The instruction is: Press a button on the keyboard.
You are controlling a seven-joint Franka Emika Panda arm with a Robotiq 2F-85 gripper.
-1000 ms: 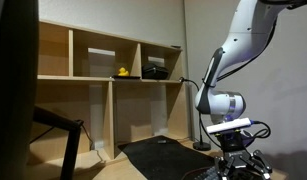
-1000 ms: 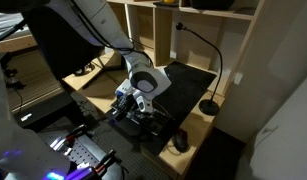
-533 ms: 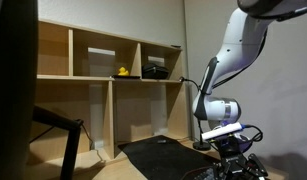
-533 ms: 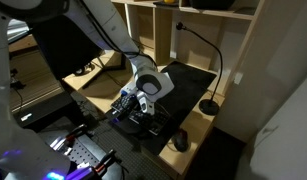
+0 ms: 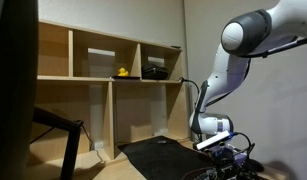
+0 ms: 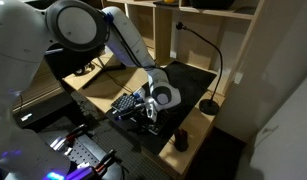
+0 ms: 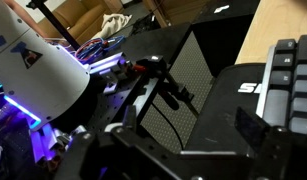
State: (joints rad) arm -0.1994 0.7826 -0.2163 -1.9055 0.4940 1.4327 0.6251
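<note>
The black keyboard [image 6: 127, 104] lies on the black desk mat [image 6: 185, 78]. In the wrist view its dark keys with pale legends fill the right edge [image 7: 293, 88]. My gripper [image 6: 153, 112] is down low at the keyboard's near end, and it also shows at the bottom in an exterior view [image 5: 230, 160]. In the wrist view the gripper [image 7: 163, 140] has its fingers spread wide with nothing between them, just left of the keyboard. I cannot tell whether a finger touches a key.
A small dark mouse [image 6: 179, 141] lies near the keyboard. A gooseneck lamp [image 6: 210, 104] stands on the desk behind. The wooden shelf holds a yellow duck [image 5: 122, 72] and a black box [image 5: 155, 71]. Cables and a lit device [image 7: 33, 95] lie to the left.
The arm has bent further and lowered the gripper toward the desk and keyboard. The wrist has turned. Nothing on the desk has moved.
</note>
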